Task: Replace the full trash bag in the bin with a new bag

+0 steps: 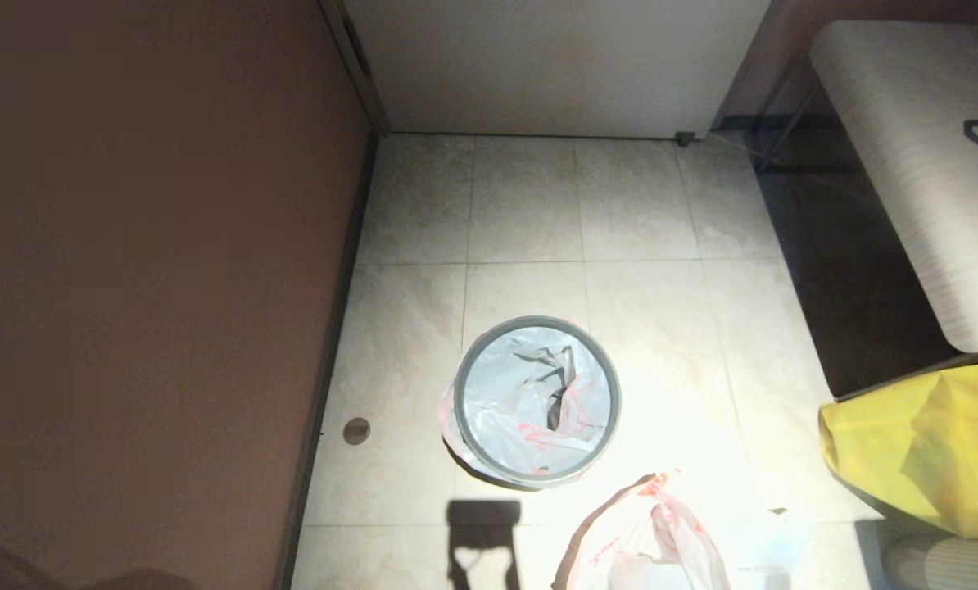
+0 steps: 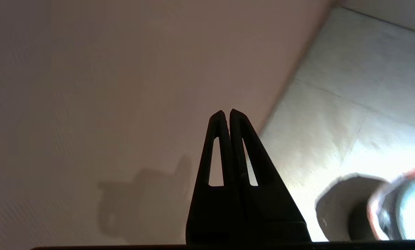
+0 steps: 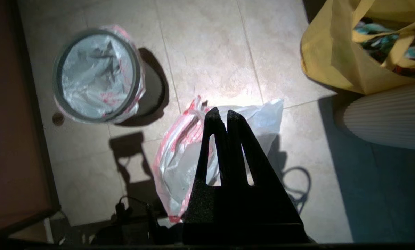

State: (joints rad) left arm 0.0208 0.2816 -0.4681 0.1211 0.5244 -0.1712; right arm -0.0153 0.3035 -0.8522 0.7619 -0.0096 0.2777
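The bin point(image 1: 537, 400) stands on the tiled floor, round, with a grey hoop on its rim; a white bag with red print lines it and folds over the edge. The right wrist view shows the bin point(image 3: 97, 74) from above. A second white bag with red print point(image 1: 649, 537) lies on the floor near the bin, closer to me. It shows as a filled bag point(image 3: 190, 152) under the right gripper point(image 3: 223, 114), which hangs above it, shut and holding nothing. The left gripper point(image 2: 227, 114) is shut too, empty, held up near the brown wall. Neither gripper shows in the head view.
A brown wall point(image 1: 153, 270) runs along the left. A large yellow bag point(image 1: 923, 447) stands at the right, next to a ribbed pale object point(image 3: 384, 116). A pale bench point(image 1: 923, 156) is at the far right. A small round floor fitting point(image 1: 356, 430) lies left of the bin.
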